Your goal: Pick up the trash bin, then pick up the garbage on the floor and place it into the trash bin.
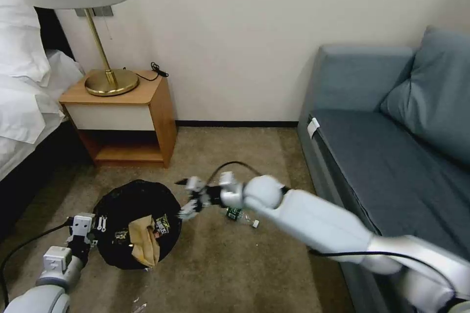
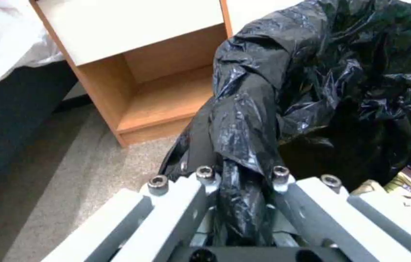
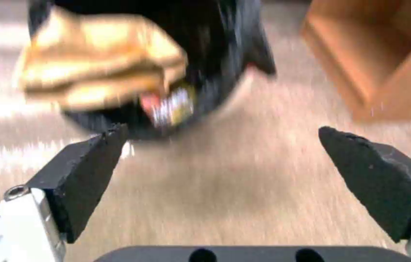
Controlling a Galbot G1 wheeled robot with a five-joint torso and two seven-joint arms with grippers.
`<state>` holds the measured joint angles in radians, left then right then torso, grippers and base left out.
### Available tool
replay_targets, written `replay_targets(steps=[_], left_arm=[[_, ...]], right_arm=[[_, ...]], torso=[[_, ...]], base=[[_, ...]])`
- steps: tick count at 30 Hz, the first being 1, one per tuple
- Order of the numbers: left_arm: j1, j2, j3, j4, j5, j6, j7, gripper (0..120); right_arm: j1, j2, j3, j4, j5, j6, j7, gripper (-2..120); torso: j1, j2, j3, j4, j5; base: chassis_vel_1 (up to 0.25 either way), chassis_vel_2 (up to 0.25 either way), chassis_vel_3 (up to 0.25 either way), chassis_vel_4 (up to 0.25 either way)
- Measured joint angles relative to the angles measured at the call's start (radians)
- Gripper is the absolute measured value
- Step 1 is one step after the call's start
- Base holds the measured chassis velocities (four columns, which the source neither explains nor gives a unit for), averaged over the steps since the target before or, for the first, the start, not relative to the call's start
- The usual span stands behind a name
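Note:
The trash bin [image 1: 132, 200], lined with a crinkled black bag, hangs tilted just above the carpet. My left gripper [image 1: 87, 229] is shut on its bag-covered rim [image 2: 244, 145]. Crumpled brown paper [image 1: 143, 240] and a dark snack wrapper [image 1: 164, 225] lie inside the bin, and both appear blurred in the right wrist view as the paper [image 3: 103, 72] and wrapper [image 3: 171, 107]. My right gripper [image 1: 183, 199] is open and empty just beside the bin's right side, its black pads [image 3: 89, 171] spread wide over bare carpet. A small clear green-labelled bottle [image 1: 239, 215] lies on the floor under my right wrist.
A wooden nightstand [image 1: 142, 107] with a brass lamp [image 1: 105, 78] stands behind the bin, next to the bed [image 1: 24, 98] at left. A blue sofa [image 1: 387, 156] runs along the right. A small clear scrap [image 1: 138, 306] lies on the carpet near the bottom edge.

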<state>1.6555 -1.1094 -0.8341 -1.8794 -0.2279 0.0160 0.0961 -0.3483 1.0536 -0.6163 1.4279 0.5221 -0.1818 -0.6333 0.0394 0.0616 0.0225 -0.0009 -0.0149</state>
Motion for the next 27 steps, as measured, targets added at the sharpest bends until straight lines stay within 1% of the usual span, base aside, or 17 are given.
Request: replay_targets(steps=[4, 6, 7, 8, 9, 10, 11, 13, 14, 15, 17, 18, 19, 20, 21, 23, 27], left_arm=[[-0.006, -0.002, 0.005, 0.002, 0.008, 0.000, -0.004, 4], [-0.009, -0.006, 0.017, -0.012, 0.016, 0.010, -0.010, 4], [-0.009, -0.006, 0.017, -0.012, 0.016, 0.010, -0.010, 4], [-0.009, -0.007, 0.020, -0.017, 0.020, 0.014, -0.012, 4], [-0.008, -0.007, 0.025, -0.027, 0.026, 0.022, -0.015, 4], [-0.005, -0.006, 0.029, -0.039, 0.027, 0.030, -0.018, 4], [-0.005, -0.006, 0.029, -0.039, 0.027, 0.030, -0.018, 4], [0.001, -0.002, 0.030, -0.055, 0.027, 0.039, -0.021, 4], [0.001, -0.002, 0.030, -0.055, 0.027, 0.039, -0.021, 4], [0.007, 0.002, 0.029, -0.060, 0.026, 0.042, -0.021, 4], [0.009, 0.003, 0.028, -0.060, 0.026, 0.042, -0.021, 4], [0.014, 0.003, 0.024, -0.059, 0.027, 0.041, -0.020, 4], [0.017, 0.002, 0.021, -0.056, 0.028, 0.038, -0.019, 4], [0.017, 0.002, 0.021, -0.056, 0.028, 0.038, -0.019, 4], [0.020, 0.001, 0.020, -0.051, 0.029, 0.034, -0.017, 4], [0.021, 0.001, 0.020, -0.049, 0.029, 0.034, -0.016, 4], [0.023, 0.002, 0.017, -0.047, 0.029, 0.029, -0.014, 4]], right_arm=[[0.001, -0.015, 0.009, -0.047, -0.039, 0.009, -0.042, 100], [0.001, 0.003, 0.023, -0.158, -0.114, 0.034, -0.091, 100], [0.001, 0.003, 0.023, -0.158, -0.114, 0.034, -0.091, 100], [0.001, 0.020, 0.031, -0.204, -0.142, 0.043, -0.102, 100], [0.001, 0.054, 0.044, -0.275, -0.178, 0.055, -0.111, 100], [0.000, 0.094, 0.059, -0.339, -0.215, 0.069, -0.117, 100], [0.000, 0.094, 0.059, -0.339, -0.215, 0.069, -0.117, 100], [-0.002, 0.147, 0.082, -0.426, -0.275, 0.089, -0.124, 100], [-0.002, 0.147, 0.082, -0.426, -0.275, 0.089, -0.124, 100], [-0.004, 0.185, 0.099, -0.491, -0.323, 0.108, -0.127, 100], [-0.005, 0.195, 0.105, -0.512, -0.338, 0.113, -0.127, 100], [-0.009, 0.223, 0.121, -0.573, -0.369, 0.126, -0.123, 100], [-0.012, 0.240, 0.133, -0.611, -0.389, 0.135, -0.119, 100], [-0.012, 0.240, 0.133, -0.611, -0.389, 0.135, -0.119, 100], [-0.013, 0.260, 0.153, -0.665, -0.414, 0.148, -0.114, 100], [-0.013, 0.265, 0.159, -0.677, -0.420, 0.151, -0.113, 100], [-0.013, 0.293, 0.191, -0.750, -0.459, 0.176, -0.102, 100]], torso=[[0.000, 0.000, 0.000, 0.0005, -0.0001], [0.000, 0.000, 0.000, 0.0003, -0.0004], [0.000, 0.000, 0.000, 0.0003, -0.0004], [0.000, 0.000, 0.000, 0.0003, -0.0004], [0.000, 0.000, 0.000, 0.0002, -0.0005], [0.000, 0.000, 0.000, 0.0006, -0.0004], [0.000, 0.000, 0.000, 0.0006, -0.0004], [0.000, 0.000, 0.000, 0.0011, 0.0001], [0.000, 0.000, 0.000, 0.0011, 0.0001], [0.000, 0.000, 0.000, 0.0011, -0.0004], [0.000, 0.000, 0.000, 0.0011, -0.0005], [0.000, 0.000, 0.000, 0.0005, -0.0004], [0.000, 0.000, 0.000, 0.0005, -0.0004], [0.000, 0.000, 0.000, 0.0005, -0.0004], [0.000, 0.000, 0.000, 0.0006, -0.0004], [0.000, 0.000, 0.000, 0.0007, -0.0005], [0.000, 0.000, 0.000, 0.0005, -0.0006]], base=[[0.000, 0.000, 0.000, 0.000], [0.000, 0.000, 0.000, 0.000], [0.000, 0.000, 0.000, 0.000], [0.000, 0.000, 0.000, 0.000], [0.000, 0.000, 0.000, 0.000], [0.000, 0.000, 0.000, 0.000], [0.000, 0.000, 0.000, 0.000], [0.000, 0.000, 0.000, 0.000], [0.000, 0.000, 0.000, 0.000], [0.000, 0.000, 0.000, 0.000], [0.000, 0.000, 0.000, 0.000], [0.000, 0.000, 0.000, 0.000], [0.000, 0.000, 0.000, 0.000], [0.000, 0.000, 0.000, 0.000], [0.000, 0.000, 0.000, 0.000], [0.000, 0.000, 0.000, 0.000], [0.000, 0.000, 0.000, 0.000]])
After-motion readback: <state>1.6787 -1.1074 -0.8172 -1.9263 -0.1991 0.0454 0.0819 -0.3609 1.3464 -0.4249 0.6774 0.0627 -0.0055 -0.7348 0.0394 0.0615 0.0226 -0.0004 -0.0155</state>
